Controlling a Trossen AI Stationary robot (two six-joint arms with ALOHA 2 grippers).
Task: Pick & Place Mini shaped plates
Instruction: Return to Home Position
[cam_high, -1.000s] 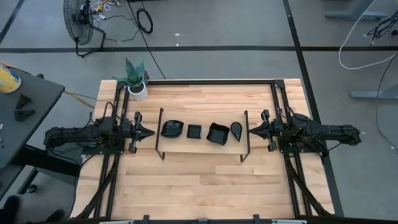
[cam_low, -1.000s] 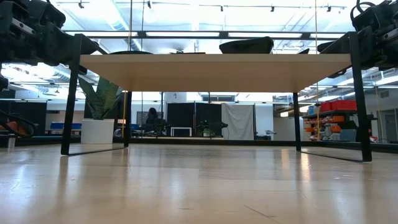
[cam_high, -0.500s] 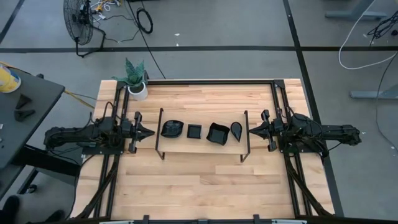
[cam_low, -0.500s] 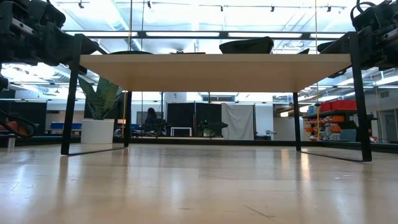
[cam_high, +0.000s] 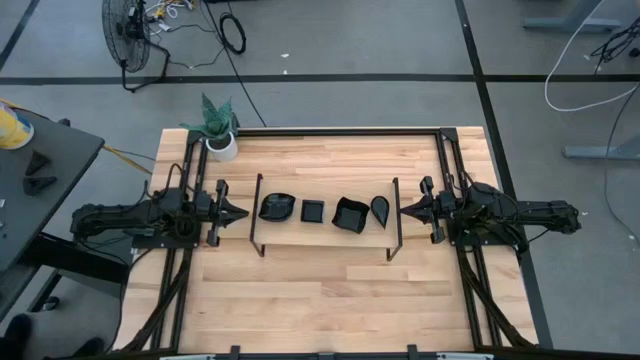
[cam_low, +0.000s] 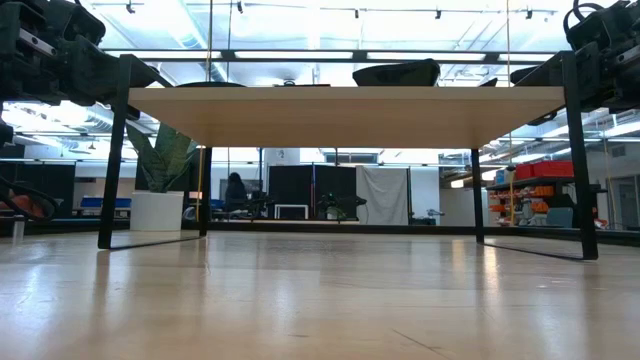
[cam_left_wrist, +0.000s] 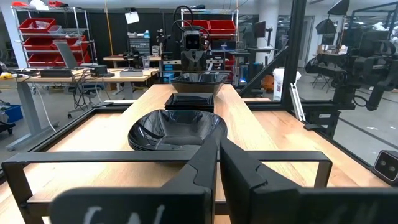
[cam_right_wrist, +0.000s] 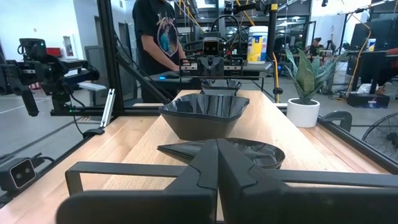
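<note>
The mini shaped plates (cam_high: 350, 214) sit in four stacks in a row on the shelf (cam_high: 325, 235), a raised board at the middle of the worktop (cam_high: 330, 300). The left jaws, closed and empty, point at the shelf's left end. The right jaws, likewise closed on nothing, point at its right end.

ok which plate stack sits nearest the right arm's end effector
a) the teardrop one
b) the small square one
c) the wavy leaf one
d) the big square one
a: in the high view the teardrop stack ends the row right beside the right end effector, while the wavy leaf stack is at the far end
</note>
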